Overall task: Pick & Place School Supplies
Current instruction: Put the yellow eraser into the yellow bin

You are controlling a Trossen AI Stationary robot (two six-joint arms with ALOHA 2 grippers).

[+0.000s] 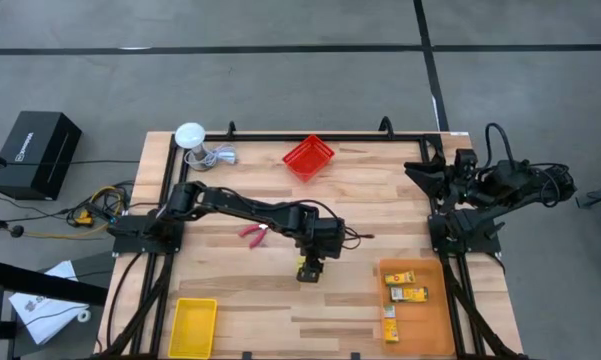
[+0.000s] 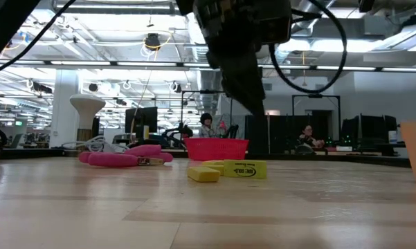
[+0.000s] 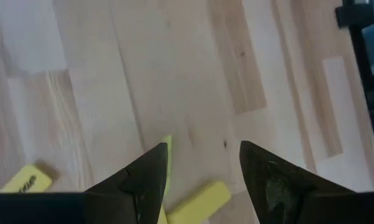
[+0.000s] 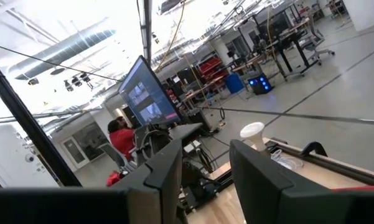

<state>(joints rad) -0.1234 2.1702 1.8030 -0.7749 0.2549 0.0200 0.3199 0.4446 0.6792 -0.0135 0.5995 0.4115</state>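
My left gripper (image 1: 311, 268) hangs open over the middle of the table, pointing down. Small yellow pieces lie on the wood right under it: one (image 3: 200, 200) below the gap between the fingers, a thin one (image 3: 167, 160) beside one finger, another (image 3: 26, 180) off to the side. The low view shows two of the pieces (image 2: 205, 173) (image 2: 246, 169) flat on the table with the gripper (image 2: 243, 83) above them. The red-handled pliers (image 1: 252, 234) lie to its left. Yellow-orange boxes (image 1: 408, 294) lie in the orange bin (image 1: 432, 330). My right gripper (image 4: 205, 177) is open, parked at the table's right edge.
A red bin (image 1: 308, 158) stands near the far edge, a yellow bin (image 1: 193, 327) at the near left corner. A white round object with a cable (image 1: 191, 136) sits at the far left. Bare wood lies between the left gripper and the orange bin.
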